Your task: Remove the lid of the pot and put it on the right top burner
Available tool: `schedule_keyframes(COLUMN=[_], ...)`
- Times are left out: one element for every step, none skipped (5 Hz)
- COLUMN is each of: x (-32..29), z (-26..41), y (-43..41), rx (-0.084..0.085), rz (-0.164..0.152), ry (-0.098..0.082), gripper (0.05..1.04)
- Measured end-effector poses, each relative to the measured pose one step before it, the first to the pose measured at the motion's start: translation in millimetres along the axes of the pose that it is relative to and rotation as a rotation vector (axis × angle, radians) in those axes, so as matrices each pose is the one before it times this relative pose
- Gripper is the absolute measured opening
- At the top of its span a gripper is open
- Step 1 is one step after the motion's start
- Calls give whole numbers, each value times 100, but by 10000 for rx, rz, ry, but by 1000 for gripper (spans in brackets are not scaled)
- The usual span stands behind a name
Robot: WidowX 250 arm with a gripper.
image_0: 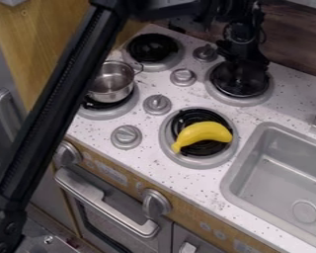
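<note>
Pot (112, 81) uncovered, left of frame | lid (240, 85), we think, on the burner (242, 102) at upper right, gripper (244, 63) over it | grip: we cannot tell | left, we judge: release if needed, withdraw

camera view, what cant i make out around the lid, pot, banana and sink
All in the camera view:
- lid: its top, and whether the gripper touches it; the dark gripper hides this
- pot: left side, behind the arm
- burner under the banana: partly covered by it
- sink: right part, cut off by the right edge
</note>
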State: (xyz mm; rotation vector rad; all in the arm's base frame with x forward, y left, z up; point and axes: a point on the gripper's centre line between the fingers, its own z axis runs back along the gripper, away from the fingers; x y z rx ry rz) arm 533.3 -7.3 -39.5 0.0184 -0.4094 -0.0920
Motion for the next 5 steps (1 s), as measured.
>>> schedule_keyframes(x=[-1741,-1556,-2069,-3740,-3302], z=[23,2702,3362,1517,1300], y=[-116,-33,647,389,1162], rx=[14,16,114,-67,-74], rz=[79,131,236,26,422], ry=[1,-291,283,1136,934], gripper=[907,1000,999,999,999])
